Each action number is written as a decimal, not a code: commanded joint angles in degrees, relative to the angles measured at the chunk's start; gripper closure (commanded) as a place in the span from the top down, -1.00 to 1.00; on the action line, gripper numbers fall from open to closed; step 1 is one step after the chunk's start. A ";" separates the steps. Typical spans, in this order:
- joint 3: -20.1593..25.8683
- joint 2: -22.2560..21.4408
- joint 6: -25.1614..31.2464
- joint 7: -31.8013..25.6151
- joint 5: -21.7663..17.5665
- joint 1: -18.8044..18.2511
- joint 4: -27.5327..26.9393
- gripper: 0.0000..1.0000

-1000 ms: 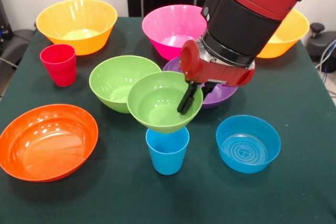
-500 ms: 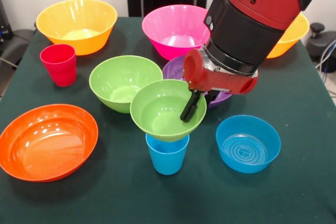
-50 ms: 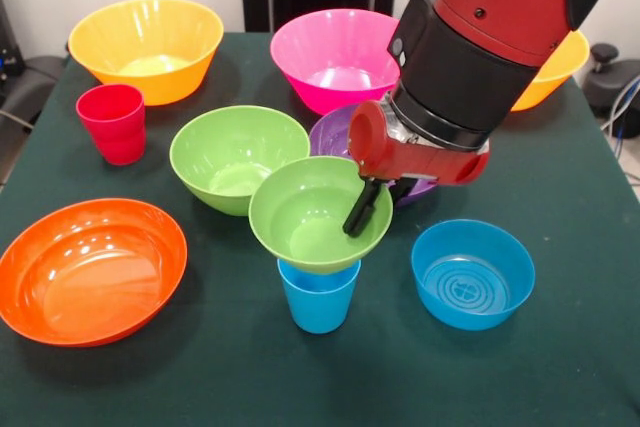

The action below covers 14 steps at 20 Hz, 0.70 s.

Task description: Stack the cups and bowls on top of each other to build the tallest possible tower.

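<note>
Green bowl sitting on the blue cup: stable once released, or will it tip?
Likely tippy: the green bowl is far wider than the blue cup under it. Glossy plastic, probably slippery and light. The gripper holds one rim, so release may rock it.

Robot lab: pedestal arm (image 3: 480,37), cloth-covered test table (image 3: 560,347).

The small green bowl (image 3: 320,212) is lower now than a second ago and sits a bit more to the right. Its bottom now covers the rim of the blue cup (image 3: 319,297), so less of the cup shows. The gripper (image 3: 362,209) has moved down and right with the bowl. More of the purple bowl (image 3: 335,130) shows behind.
</note>
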 commanded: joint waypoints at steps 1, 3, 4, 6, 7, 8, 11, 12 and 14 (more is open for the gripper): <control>5.97 1.25 -3.59 -0.69 -4.44 0.09 1.46 -1.00; 6.18 1.04 -4.18 -0.89 -4.49 -0.01 1.93 -1.00; 6.22 1.17 -4.15 -0.98 -4.44 -0.05 1.65 -1.00; 6.29 1.07 -4.71 -1.00 -4.48 -0.08 2.01 -1.00; 6.28 0.89 -5.18 -0.83 -4.51 -0.03 2.46 -1.00; 6.24 1.03 -5.18 -0.81 -4.48 0.00 2.21 -1.00; 6.13 1.05 -5.93 -0.54 -4.51 0.18 2.40 -1.00; 6.23 0.99 -6.40 -0.51 -4.53 0.12 2.71 -1.00; 6.38 1.16 -6.95 -0.54 -4.49 -0.04 2.72 -1.00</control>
